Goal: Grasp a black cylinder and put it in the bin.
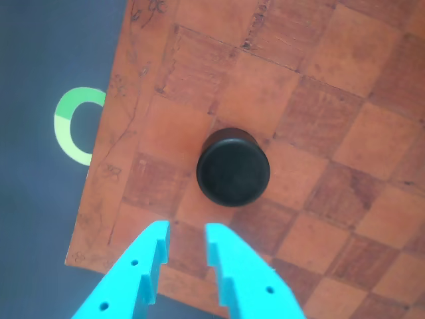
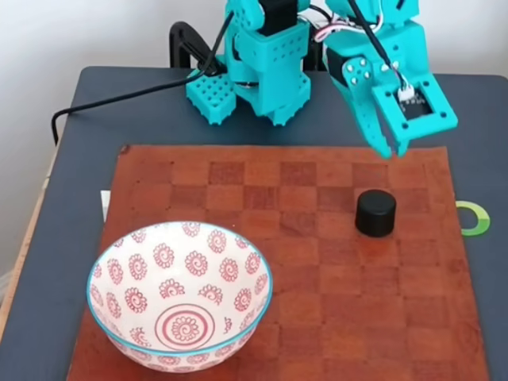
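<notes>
Currently pincer hovers just starting to open, empty, above and behind the cylinder, which stands on the checkered board, apart from the bowl. Descend centred, straddle, then close.

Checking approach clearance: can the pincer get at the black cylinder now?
Probably yes. The pincer is just starting to open, the black cylinder stands alone on the checkered board, and nothing lies between them.
</notes>
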Robot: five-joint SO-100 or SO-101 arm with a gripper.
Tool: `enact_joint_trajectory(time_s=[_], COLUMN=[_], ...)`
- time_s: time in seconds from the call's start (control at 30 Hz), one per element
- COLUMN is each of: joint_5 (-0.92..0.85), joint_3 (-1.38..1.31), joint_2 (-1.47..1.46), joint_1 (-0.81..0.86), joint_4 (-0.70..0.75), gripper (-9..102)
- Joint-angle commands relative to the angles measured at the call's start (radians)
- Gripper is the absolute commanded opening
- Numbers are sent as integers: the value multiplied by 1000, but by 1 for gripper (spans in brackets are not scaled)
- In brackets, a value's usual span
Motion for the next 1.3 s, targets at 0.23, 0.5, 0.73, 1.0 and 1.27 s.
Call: enact_joint_trajectory(time_s=[0.23,0.5,0.73,1.0,1.27], joint_5=[-6,-15,-38,-41,-37], joint_3=[-118,-209,-213,-206,-196], joint_2=[-143,-295,-341,-342,-344], joint_1=[0,5,8,29,31], joint_4=[-25,-21,-25,-26,-26], gripper=[18,23,27,27,27])
